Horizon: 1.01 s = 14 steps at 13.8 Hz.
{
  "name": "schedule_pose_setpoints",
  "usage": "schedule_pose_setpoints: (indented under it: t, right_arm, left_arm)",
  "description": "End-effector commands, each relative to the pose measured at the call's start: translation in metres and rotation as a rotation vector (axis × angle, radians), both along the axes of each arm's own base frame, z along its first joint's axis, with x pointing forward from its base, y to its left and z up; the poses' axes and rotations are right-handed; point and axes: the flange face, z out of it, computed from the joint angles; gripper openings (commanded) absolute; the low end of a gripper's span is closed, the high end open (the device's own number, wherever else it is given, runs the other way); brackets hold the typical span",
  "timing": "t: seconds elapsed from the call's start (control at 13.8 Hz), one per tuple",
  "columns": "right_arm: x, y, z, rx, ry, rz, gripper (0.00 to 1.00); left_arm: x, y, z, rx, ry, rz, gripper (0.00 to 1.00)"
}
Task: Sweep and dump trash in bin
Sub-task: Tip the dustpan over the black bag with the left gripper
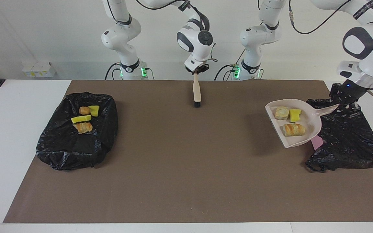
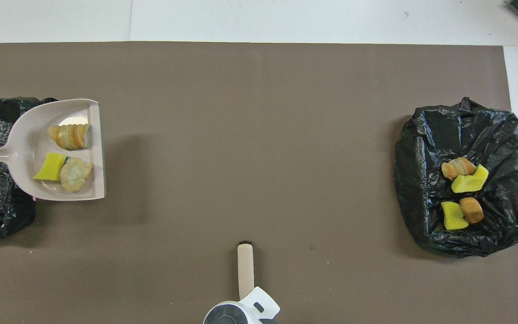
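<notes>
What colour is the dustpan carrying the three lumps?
Pale pinkish-white plastic dustpan, clearest in the overhead view.

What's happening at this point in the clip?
The left gripper holds the dustpan by its handle, raised beside the black bag at the left arm's end of the table. Three pieces of trash lie in the pan, not yet dumped. The right gripper holds the brush hanging bristles-down over the mat's middle, waiting. Four more pieces already sit in the other black bag at the right arm's end.
</notes>
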Motion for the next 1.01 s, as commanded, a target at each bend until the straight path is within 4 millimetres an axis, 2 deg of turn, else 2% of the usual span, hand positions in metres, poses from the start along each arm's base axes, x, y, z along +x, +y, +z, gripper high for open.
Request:
schedule_pose_setpoints:
  t: [0.0,0.14,0.22,0.36,0.58,0.72,0.87,0.94]
  right_arm:
    - [-0.002,-0.01,-0.004,0.043,0.01,0.058,0.0]
    - [-0.001,-0.011,-0.004,0.051,0.013,0.078,0.03]
    - [-0.001,-0.01,-0.003,0.053,0.012,0.08,0.12]
    - [0.001,-0.012,-0.005,0.045,0.014,0.061,0.3]
    - [0.009,-0.013,-0.005,0.039,0.02,0.041,0.48]
    - [0.016,-0.013,-0.002,0.046,0.016,0.033,0.72]
    - [0.036,-0.016,0.012,0.07,-0.007,-0.001,0.79]
    - [0.046,-0.02,0.019,0.082,-0.019,-0.021,0.84]
  left_arm:
    - [-0.009,0.068,0.016,0.001,-0.008,-0.036,0.0]
    - [-0.013,0.111,0.025,0.065,-0.006,-0.035,0.0]
    - [-0.011,0.132,0.034,0.114,-0.007,-0.022,0.0]
    - [-0.003,0.149,0.044,0.236,0.005,-0.033,0.0]
    - [0.007,0.158,0.048,0.396,-0.01,-0.065,0.0]
    - [0.014,0.156,0.051,0.505,-0.022,-0.091,0.0]
    - [0.013,0.147,0.028,0.524,-0.007,-0.07,0.0]
    - [0.018,0.132,0.027,0.562,-0.005,-0.088,0.0]
